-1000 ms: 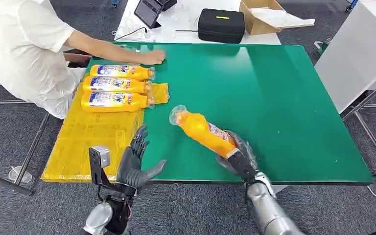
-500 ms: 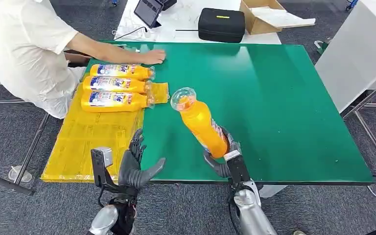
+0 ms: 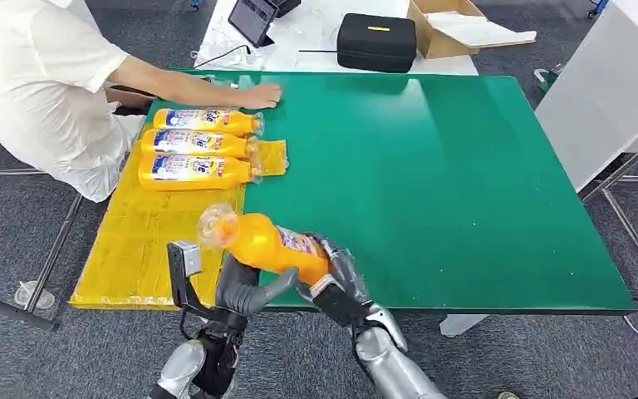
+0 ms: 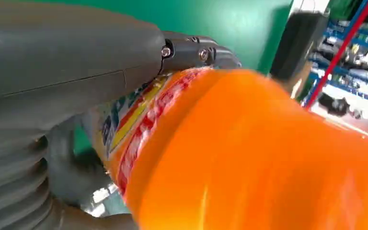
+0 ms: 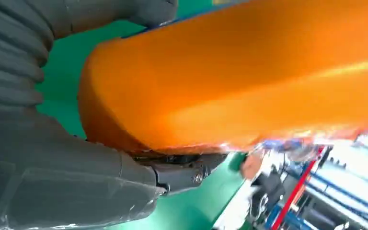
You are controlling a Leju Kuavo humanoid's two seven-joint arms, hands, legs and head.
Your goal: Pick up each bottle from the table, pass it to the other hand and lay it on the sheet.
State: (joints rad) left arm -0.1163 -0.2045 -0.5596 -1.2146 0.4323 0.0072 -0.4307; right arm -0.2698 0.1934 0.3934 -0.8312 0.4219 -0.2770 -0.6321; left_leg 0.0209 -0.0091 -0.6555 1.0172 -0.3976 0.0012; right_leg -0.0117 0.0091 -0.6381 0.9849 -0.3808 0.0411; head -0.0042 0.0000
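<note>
Orange bottle point(image 3: 272, 244) held above the near edge of the green table point(image 3: 465, 183), cap toward the yellow sheet point(image 3: 145, 229). Right hand point(image 3: 338, 278) grips its base; left hand point(image 3: 241, 287) cups beneath, grasp unclear.

My green table point(image 3: 465, 183) sits on grey carpet point(image 3: 17, 241), with a white desk point(image 3: 307, 37) right behind it.

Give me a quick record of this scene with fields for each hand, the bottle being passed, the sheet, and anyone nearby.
right hand: grips the base end of the orange bottle
left hand: under the bottle's middle, thumb against it
bottle: tilted, clear cap toward the sheet
yellow sheet: three bottles lying side by side at its far end
person: at the table's left, a hand on the green table
</note>
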